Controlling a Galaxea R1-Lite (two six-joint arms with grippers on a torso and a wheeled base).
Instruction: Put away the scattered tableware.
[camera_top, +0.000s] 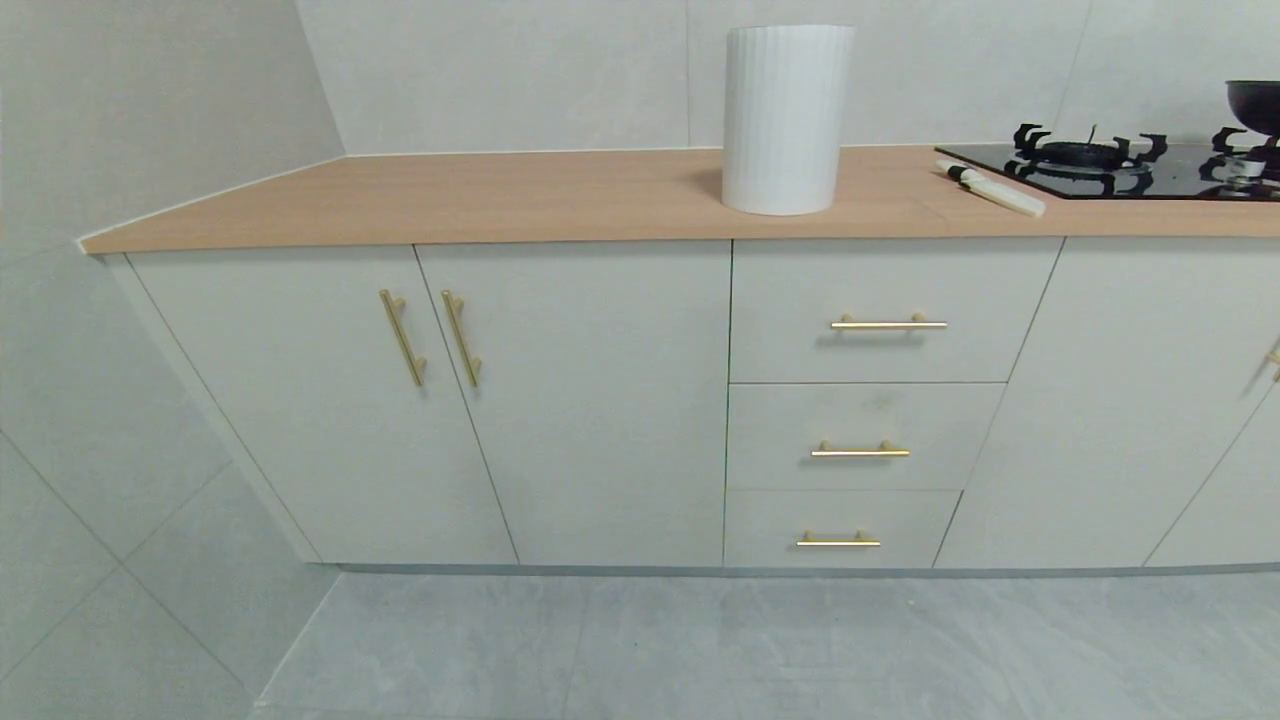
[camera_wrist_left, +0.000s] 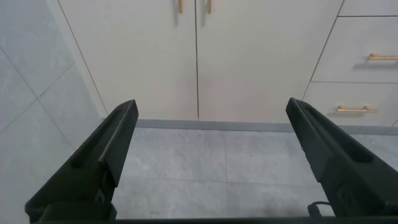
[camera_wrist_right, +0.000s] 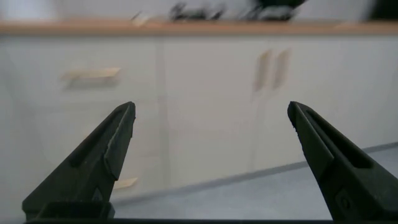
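**A:** Start closest in. How do the pincers stand?

**B:** The left pincer (camera_wrist_left: 211, 106) has its two black fingers (camera_wrist_left: 115, 146) spread wide. Nothing sits between them and they touch nothing. It hangs low over the grey tiled floor (camera_wrist_left: 205, 158), facing the foot of the cabinets. The right pincer (camera_wrist_right: 211, 107) is just as wide apart and just as empty, pointed at the cabinet fronts.

**A:** And beyond them?

**B:** Pale grey cabinet doors (camera_top: 330, 450) with upright brass bar handles (camera_top: 403, 338) on the left. Beside them, towards the right, is a stack of three drawers (camera_top: 780, 340), all closed.

**A:** On top?

**B:** A light wooden tabletop (camera_top: 500, 195) runs along the pale tiled wall (camera_top: 500, 70). A tall white ribbed cylindrical container (camera_top: 787, 118) stands upright on it, above the drawers.

**A:** Where is the tableware?

**B:** A cream-coloured knife-like utensil (camera_top: 990, 187) lies flat on the tabletop to the right of the container, near it but apart, just beside the front corner of the black glass gas hob (camera_top: 1110, 165). Whether it touches the glass, I cannot tell. A dark pot (camera_top: 1255, 100) sits on the far right burner.
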